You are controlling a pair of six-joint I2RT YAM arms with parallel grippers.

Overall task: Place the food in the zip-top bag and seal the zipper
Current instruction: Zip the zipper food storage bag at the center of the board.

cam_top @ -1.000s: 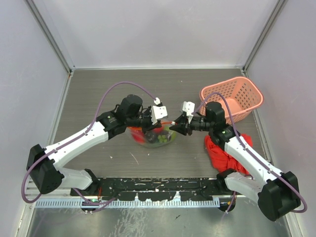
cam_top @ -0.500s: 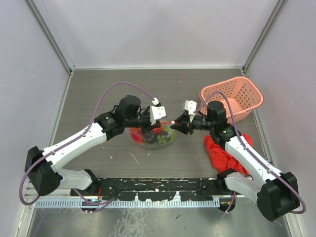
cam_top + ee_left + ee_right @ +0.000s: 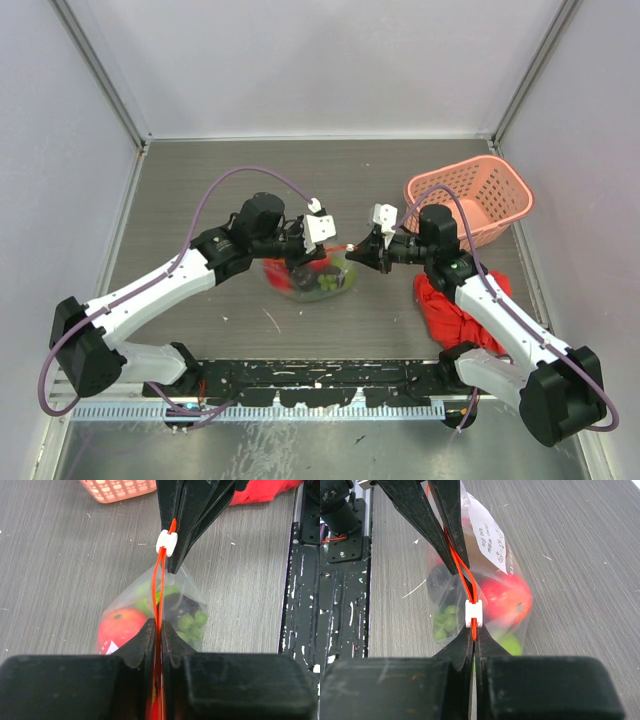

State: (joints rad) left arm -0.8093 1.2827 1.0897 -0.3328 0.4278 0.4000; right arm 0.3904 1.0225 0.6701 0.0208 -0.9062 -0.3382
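- bag [image 3: 312,275] being held up by its zipper [image 3: 160,580], mid-frame in top view, food [image 3: 120,627] sitting inside
- left gripper [image 3: 159,630] clamping on zipper; right gripper [image 3: 473,636] pinching zipper at slider [image 3: 473,613]
- strands gaping between the grips; judging best: holding strip taut and level, drawing slider straight toward left gripper

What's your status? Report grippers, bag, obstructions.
Left gripper and right gripper both shut on the zipper. Food inside zip-top bag; strip between grippers looks unsealed. Pink basket and red cloth lie aside, nothing blocking.
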